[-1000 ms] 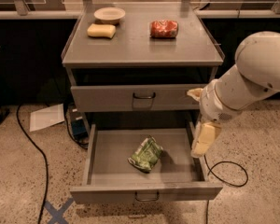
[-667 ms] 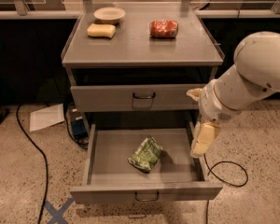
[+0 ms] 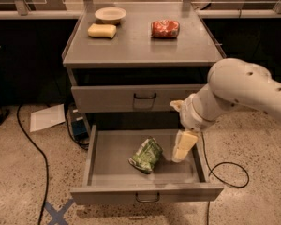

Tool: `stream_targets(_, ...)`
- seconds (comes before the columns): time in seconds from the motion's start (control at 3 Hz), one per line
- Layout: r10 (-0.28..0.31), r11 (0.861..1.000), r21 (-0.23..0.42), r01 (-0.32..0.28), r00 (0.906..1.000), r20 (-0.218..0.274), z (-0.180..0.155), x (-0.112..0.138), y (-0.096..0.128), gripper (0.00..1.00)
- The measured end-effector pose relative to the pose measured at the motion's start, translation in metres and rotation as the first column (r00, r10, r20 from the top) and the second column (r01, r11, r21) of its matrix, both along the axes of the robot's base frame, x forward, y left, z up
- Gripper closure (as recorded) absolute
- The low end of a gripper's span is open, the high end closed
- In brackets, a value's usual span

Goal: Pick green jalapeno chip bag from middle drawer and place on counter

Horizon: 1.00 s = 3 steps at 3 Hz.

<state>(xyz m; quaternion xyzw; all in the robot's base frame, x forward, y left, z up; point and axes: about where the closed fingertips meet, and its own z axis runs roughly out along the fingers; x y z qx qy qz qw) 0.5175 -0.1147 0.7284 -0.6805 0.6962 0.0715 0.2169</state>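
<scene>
The green jalapeno chip bag (image 3: 145, 155) lies crumpled on the floor of the middle drawer (image 3: 145, 192), which is pulled fully out, just right of its centre. My gripper (image 3: 183, 146) hangs from the white arm (image 3: 239, 90) inside the drawer's right part. It points down, close to the right of the bag and apart from it. The counter (image 3: 140, 46) is the grey cabinet top above.
On the counter are a yellow sponge (image 3: 102, 30), a small bowl (image 3: 110, 14) and a red soda can (image 3: 165, 28). The drawer above (image 3: 145, 97) is closed. On the floor lie paper (image 3: 47, 117), a blue box (image 3: 78, 125) and cables (image 3: 229, 172).
My gripper has moved left from beside the drawer's right wall to over the drawer's right part, closer to the bag. The bag has not moved.
</scene>
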Motion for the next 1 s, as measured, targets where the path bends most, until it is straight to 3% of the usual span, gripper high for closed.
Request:
stream_targets(0.33, 0.028, 1.0, 0.01, -0.029, 0.9988, 0.041, -0.04, 0.021, 0.035, 0.0)
stream_targets(0.67, 0.035, 0.998, -0.047, -0.03, 0.9939, 0.104, -0.079, 0.038, 0.062, 0.0)
stream_targets(1.0, -0.016, 0.997, -0.075, 0.027, 0.99, 0.14, -0.123, 0.063, 0.083, 0.0)
